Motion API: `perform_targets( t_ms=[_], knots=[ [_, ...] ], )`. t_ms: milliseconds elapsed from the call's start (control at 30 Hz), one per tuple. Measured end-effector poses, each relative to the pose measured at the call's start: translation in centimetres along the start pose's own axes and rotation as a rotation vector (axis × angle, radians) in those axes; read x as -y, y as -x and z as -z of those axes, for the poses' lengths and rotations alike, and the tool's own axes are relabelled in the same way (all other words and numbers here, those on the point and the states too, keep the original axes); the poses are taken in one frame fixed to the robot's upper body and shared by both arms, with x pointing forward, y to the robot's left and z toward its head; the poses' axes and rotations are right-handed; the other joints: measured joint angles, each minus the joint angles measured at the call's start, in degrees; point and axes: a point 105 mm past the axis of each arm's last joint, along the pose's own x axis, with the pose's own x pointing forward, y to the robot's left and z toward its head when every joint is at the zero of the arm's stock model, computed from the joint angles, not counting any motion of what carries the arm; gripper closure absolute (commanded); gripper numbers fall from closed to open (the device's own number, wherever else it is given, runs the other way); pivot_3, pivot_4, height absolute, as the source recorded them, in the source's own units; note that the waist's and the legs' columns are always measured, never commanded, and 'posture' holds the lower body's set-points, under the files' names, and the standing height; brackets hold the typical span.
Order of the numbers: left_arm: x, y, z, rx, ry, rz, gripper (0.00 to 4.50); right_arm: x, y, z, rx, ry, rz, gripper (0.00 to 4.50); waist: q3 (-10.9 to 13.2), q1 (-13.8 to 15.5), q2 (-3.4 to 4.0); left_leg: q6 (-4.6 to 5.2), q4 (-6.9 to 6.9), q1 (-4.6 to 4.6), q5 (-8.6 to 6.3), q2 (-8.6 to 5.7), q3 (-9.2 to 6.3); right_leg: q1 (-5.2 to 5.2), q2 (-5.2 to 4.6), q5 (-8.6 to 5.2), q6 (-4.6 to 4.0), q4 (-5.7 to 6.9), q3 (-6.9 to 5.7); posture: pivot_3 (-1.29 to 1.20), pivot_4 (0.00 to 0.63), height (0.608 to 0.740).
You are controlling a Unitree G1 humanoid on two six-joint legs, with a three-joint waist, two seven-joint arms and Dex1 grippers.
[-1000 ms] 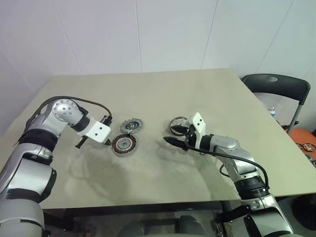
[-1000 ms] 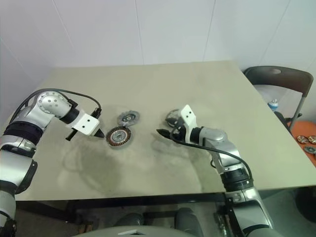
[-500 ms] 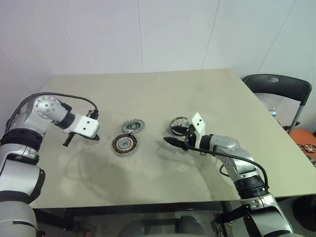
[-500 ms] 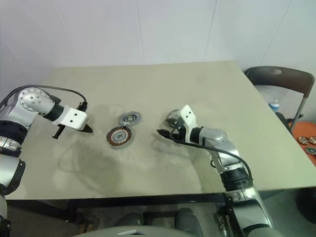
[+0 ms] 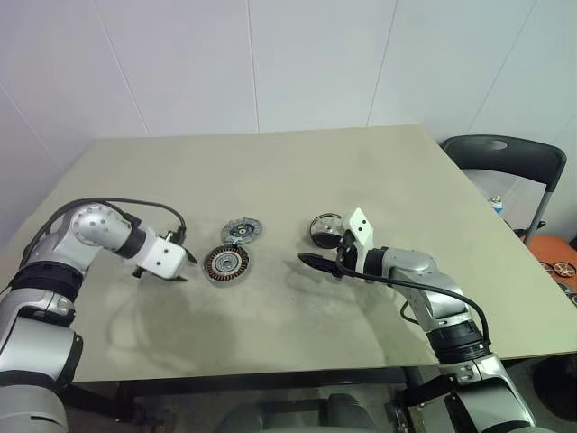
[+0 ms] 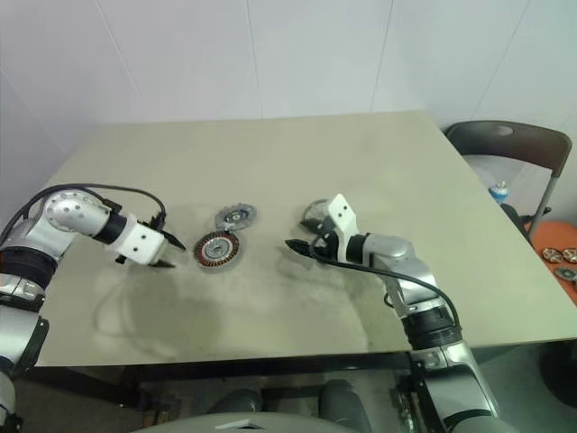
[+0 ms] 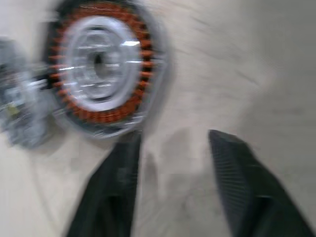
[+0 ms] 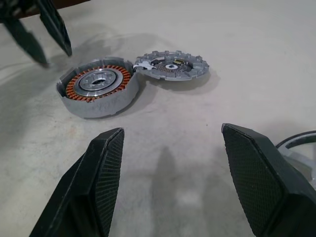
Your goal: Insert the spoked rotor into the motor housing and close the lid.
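My left gripper (image 7: 173,163) has its jaws spread, with the motor housing (image 5: 226,262) just ahead. My right gripper (image 8: 180,163) has spread jaws too, the spoked rotor (image 5: 325,226) beside them.

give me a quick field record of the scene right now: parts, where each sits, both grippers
motor housing: flat on the table, copper windings up, nothing in it
lid: on the table, behind the housing and right against its rim
spoked rotor: on the table beside the right gripper, not held
left gripper: open, empty, low over the table on the housing's left
right gripper: open, empty, pointing toward the housing
task state: rotor not inserted, lid not on
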Motion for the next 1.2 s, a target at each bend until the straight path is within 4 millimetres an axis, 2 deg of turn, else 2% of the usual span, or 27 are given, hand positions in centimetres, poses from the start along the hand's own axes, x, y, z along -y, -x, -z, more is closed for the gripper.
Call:
perform_targets(
  t_ms=[200,433,533,700,833,1000,1200],
  knots=[
    [0.3,-0.3,0.1,-0.009,-0.039,0.024,1.62,-0.1,0.1,0.1,-0.005,-0.001,-0.001,1.18,-0.03,0.27,-0.04,0.00,0.02,0.00,0.00,-0.01,-0.01,0.02,0.00,0.00,0.00,0.00,-0.01,0.00,0.000,0.740],
    [-3.3,0.4,-0.6,-0.004,-0.121,-0.126,1.62,-0.6,0.2,0.4,-0.013,-0.005,-0.005,1.18,-0.06,0.19,-0.10,0.00,0.02,0.00,0.00,-0.01,0.00,0.03,-0.01,0.00,0.01,-0.01,-0.01,0.00,0.000,0.740],
    [-3.7,0.2,-0.9,0.017,-0.122,-0.152,1.62,-0.6,0.4,0.5,-0.019,-0.006,-0.001,1.18,-0.07,-0.13,-0.11,0.01,0.00,0.00,0.00,0.00,0.02,0.00,-0.01,0.00,0.00,-0.01,0.00,0.00,0.000,0.740],
    [-4.3,0.7,-1.4,0.097,-0.053,-0.220,0.07,-0.5,0.5,0.7,-0.027,-0.008,0.002,1.18,-0.07,-0.04,-0.11,0.01,0.02,-0.01,0.00,0.00,0.01,-0.01,-0.01,0.00,0.00,0.01,0.00,0.00,0.000,0.740],
    [-4.3,0.9,-1.6,0.153,-0.002,-0.273,0.03,-0.7,0.4,0.7,-0.028,-0.005,-0.004,1.18,-0.08,-0.07,-0.13,0.00,0.02,0.00,0.00,0.00,0.01,0.00,-0.01,0.00,0.00,0.01,0.00,0.00,0.000,0.740],
    [-2.7,0.4,-1.4,0.173,0.045,-0.199,0.03,-0.7,0.4,0.7,-0.029,-0.004,-0.006,1.18,-0.08,-0.02,-0.13,0.00,0.02,0.00,0.00,0.00,0.01,-0.01,-0.01,0.00,0.00,0.02,0.00,0.00,0.000,0.740],
    [-2.5,0.5,-2.1,0.207,0.044,-0.149,0.03,-0.9,0.3,0.8,-0.031,-0.004,-0.014,1.18,-0.10,0.08,-0.15,0.00,0.03,0.00,0.00,0.00,0.01,0.01,-0.01,0.00,0.00,0.01,0.00,0.00,0.000,0.740]
  ],
)
